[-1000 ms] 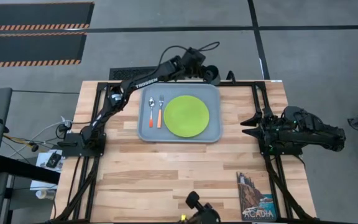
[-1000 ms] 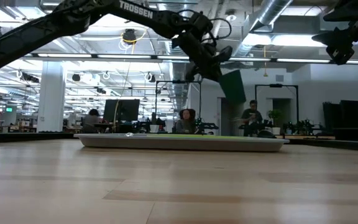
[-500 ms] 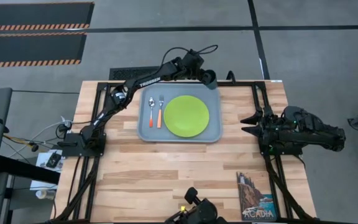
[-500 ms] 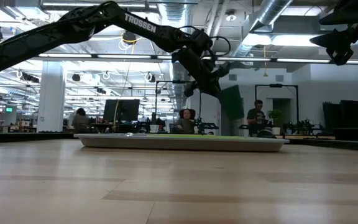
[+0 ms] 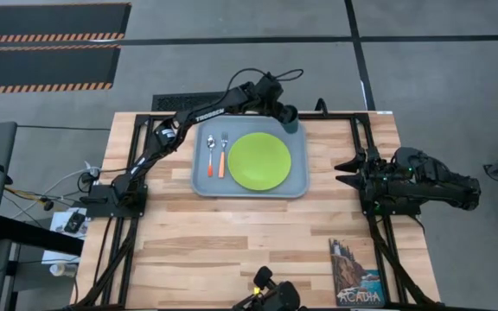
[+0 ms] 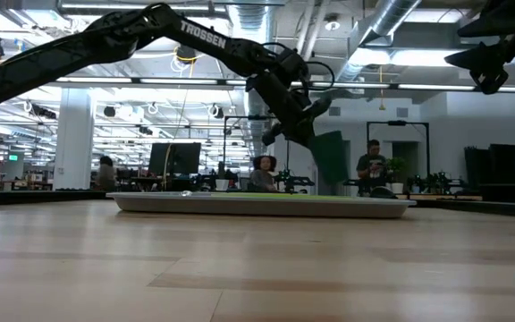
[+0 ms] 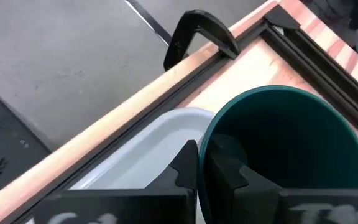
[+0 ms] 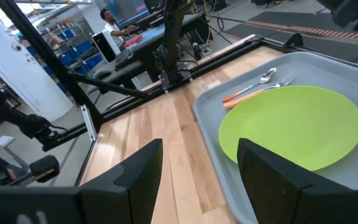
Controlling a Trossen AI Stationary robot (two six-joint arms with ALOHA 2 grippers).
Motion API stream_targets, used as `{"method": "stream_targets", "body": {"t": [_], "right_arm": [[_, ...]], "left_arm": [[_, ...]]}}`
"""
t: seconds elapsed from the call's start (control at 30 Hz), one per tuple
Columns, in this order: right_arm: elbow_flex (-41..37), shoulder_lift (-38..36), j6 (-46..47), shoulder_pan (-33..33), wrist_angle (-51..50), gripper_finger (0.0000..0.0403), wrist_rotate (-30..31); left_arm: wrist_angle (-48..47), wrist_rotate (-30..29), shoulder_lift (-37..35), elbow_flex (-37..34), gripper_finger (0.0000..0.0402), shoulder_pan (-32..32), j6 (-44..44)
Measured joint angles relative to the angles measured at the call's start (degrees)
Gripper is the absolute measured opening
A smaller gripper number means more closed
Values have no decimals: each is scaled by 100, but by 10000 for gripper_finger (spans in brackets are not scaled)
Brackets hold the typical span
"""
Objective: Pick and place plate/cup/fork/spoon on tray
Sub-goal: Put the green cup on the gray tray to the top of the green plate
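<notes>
The pale blue-grey tray [image 5: 202, 180] lies at the far middle of the table. On it lie the lime-green plate [image 5: 259, 161], the spoon [image 5: 210, 152] and the fork [image 5: 223, 153], side by side left of the plate. My left gripper [image 5: 284, 113] is shut on the dark teal cup [image 5: 291, 122] over the tray's far right corner; the cup also shows in the low view [image 6: 331, 159] and in the left wrist view [image 7: 291, 149]. My right gripper [image 5: 342, 171] is open and empty, right of the tray. My left gripper pinches the cup's rim [image 7: 205, 140], one finger [image 7: 229, 171] inside the cup and one finger [image 7: 182, 167] outside. The fingers slant down from the table's far left side. The cup hangs nearly upright, mouth up, clear just above the tray [image 6: 266, 204].
A colourful picture book [image 5: 355, 272] lies at the table's near right corner. A black clamp [image 7: 197, 31] grips the table's far edge beyond the tray. Bare wood spans the near half of the table. People show in the room behind.
My left gripper has gone down and toward the table's near edge with the cup, over the tray's far right corner. The cup, tilted a second ago, now hangs nearly upright and lower, close above the tray.
</notes>
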Motion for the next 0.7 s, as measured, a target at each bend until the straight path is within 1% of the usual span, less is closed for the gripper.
{"method": "stream_targets", "body": {"t": [0.17,0.23,0.4,0.7], "right_arm": [[0,0,0,0,-3,233,0],[0,0,0,-1,0,233,0],[0,0,-2,-2,-4,233,-2],[0,0,-4,-2,-1,233,0]], "left_arm": [[-101,-61,-2,0,0,0,-10],[-41,-207,42,11,0,2,-3],[-63,-212,168,4,0,4,-59],[-149,-206,170,4,0,0,-59]]}}
